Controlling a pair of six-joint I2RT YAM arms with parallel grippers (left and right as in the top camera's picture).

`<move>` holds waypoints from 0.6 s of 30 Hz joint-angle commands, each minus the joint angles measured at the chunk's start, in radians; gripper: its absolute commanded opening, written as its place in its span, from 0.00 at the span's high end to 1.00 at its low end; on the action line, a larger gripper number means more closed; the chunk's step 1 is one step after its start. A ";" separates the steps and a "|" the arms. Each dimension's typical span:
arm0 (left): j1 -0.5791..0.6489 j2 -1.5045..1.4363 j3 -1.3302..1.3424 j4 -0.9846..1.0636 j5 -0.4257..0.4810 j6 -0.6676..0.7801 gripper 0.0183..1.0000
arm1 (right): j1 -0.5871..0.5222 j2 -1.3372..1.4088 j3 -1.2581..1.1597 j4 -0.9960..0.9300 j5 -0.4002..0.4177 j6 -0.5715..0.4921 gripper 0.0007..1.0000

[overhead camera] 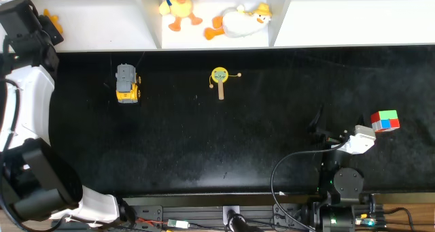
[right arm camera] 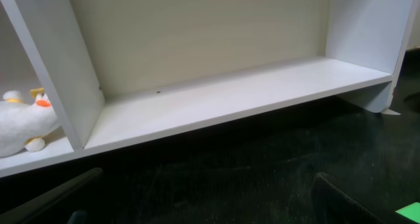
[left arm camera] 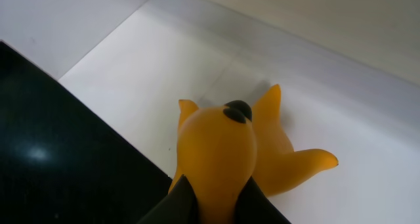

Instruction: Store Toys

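The left claw (left arm camera: 220, 199) is clamped on the orange toy (left arm camera: 216, 145), a smooth animal figure with a black nose, inside the left compartment of the white shelf (overhead camera: 95, 18). The worry is where it sits: close to the front lip, right beside the drop to the black bench (overhead camera: 272, 157). I can't quite tell from here whether the toy touches the shelf floor or hangs just above it. If the fingers let go while it is off the floor, that rounded body could roll forward and tumble out. A fast pull-back could also drag it out with the fingers.

In the middle compartment are two soft toys – a yellow duck (overhead camera: 180, 6) standing up and a white duck (overhead camera: 238, 22) lying on its side next to it, the two nearly touching.

Out on the bench and yet to be stored are a toy truck (overhead camera: 127, 83), a rattle (overhead camera: 219, 78) and a coloured cube (overhead camera: 385, 121). The right claw (right arm camera: 209, 176) is spread wide with nothing in it, high over the bench near the cube and facing the shelf's right compartment.
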 commanded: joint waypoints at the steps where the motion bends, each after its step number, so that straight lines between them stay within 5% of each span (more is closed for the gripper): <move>1: 0.008 -0.031 0.012 -0.044 0.004 0.018 0.90 | -0.001 -0.010 -0.013 0.007 0.002 -0.003 0.00; 18: 0.033 -0.116 0.012 -0.126 0.002 0.043 0.90 | -0.001 -0.010 -0.013 0.007 0.002 -0.003 0.00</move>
